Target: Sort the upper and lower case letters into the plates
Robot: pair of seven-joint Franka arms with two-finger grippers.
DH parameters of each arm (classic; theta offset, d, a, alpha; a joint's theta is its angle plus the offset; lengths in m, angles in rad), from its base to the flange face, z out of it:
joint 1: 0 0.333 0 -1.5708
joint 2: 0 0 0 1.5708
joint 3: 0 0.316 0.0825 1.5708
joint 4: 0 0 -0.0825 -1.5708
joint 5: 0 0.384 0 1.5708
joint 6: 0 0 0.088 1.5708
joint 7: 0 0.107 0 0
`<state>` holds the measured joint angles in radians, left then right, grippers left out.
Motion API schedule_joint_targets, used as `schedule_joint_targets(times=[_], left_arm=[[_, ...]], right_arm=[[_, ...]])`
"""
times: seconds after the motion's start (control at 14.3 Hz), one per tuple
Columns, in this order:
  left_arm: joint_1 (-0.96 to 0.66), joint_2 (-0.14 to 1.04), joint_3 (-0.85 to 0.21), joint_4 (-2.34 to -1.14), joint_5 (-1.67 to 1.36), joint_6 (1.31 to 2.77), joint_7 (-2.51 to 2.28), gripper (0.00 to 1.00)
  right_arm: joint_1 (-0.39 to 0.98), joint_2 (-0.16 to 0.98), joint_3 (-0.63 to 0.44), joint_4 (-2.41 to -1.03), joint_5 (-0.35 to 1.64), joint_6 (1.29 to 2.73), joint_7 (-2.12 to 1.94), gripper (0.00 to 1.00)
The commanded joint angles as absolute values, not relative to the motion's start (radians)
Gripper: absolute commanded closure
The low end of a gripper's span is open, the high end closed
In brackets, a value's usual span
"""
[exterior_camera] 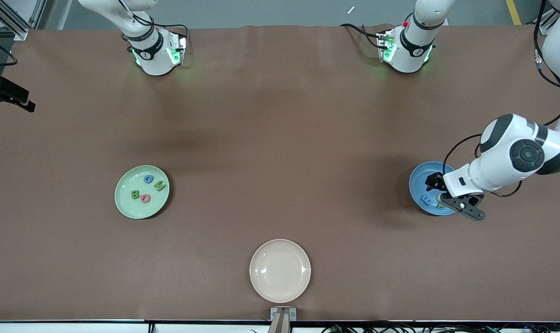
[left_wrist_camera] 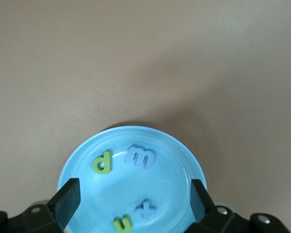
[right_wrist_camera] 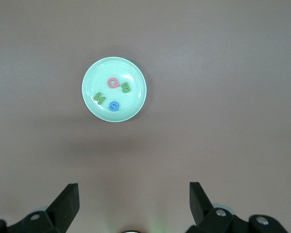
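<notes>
Plates first: the round sky-blue plate [exterior_camera: 420,186] sits toward my left arm's end of the table, and the round pale green plate [exterior_camera: 142,191] sits toward my right arm's end, well apart from it. In the blue one, through my left wrist camera, I see four small foam letters: a green lowercase d [left_wrist_camera: 103,162], a pale purple m [left_wrist_camera: 140,156], a blue t [left_wrist_camera: 145,209] and a green u [left_wrist_camera: 122,224]. The green plate carries four capitals: a blue G [exterior_camera: 148,179], a green M [exterior_camera: 159,186], a green B [exterior_camera: 135,194] and a pink letter [exterior_camera: 145,199] I cannot read for sure.

My left gripper [left_wrist_camera: 134,198] hangs low over the blue plate, fingers spread wide, nothing between them; the plate's floor shows in the gap. My right gripper [right_wrist_camera: 134,201] waits high over bare brown table [exterior_camera: 280,129], fingers apart and empty too, with the green plate in its wrist view.

Nearer the front camera than both, between them, lies a round cream-beige plate [exterior_camera: 280,270].
</notes>
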<state>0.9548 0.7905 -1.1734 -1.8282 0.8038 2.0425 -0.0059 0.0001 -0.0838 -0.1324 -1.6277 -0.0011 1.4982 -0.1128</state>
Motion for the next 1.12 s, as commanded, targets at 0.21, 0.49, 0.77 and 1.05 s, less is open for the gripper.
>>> schedule_joint_targets(times=[0.21,0.49,0.77,1.05], left_arm=[[0.946,0.770,-1.210,-1.763,0.781,1.967,-0.038,0.00],[0.943,0.770,-1.229,-1.763,0.779,1.951,-0.055,0.00],[0.940,0.746,-1.256,-1.758,0.743,1.944,-0.057,0.00],[0.939,0.674,-1.249,-1.740,0.709,1.942,-0.040,0.00]], right_arm=[[0.008,-0.114,-0.133,-1.660,-0.006,1.505,-0.097,0.00],[0.008,-0.114,-0.133,-1.660,-0.006,1.505,-0.097,0.00],[0.008,-0.114,-0.133,-1.660,-0.006,1.505,-0.097,0.00],[0.008,-0.114,-0.133,-1.660,-0.006,1.505,-0.097,0.00]])
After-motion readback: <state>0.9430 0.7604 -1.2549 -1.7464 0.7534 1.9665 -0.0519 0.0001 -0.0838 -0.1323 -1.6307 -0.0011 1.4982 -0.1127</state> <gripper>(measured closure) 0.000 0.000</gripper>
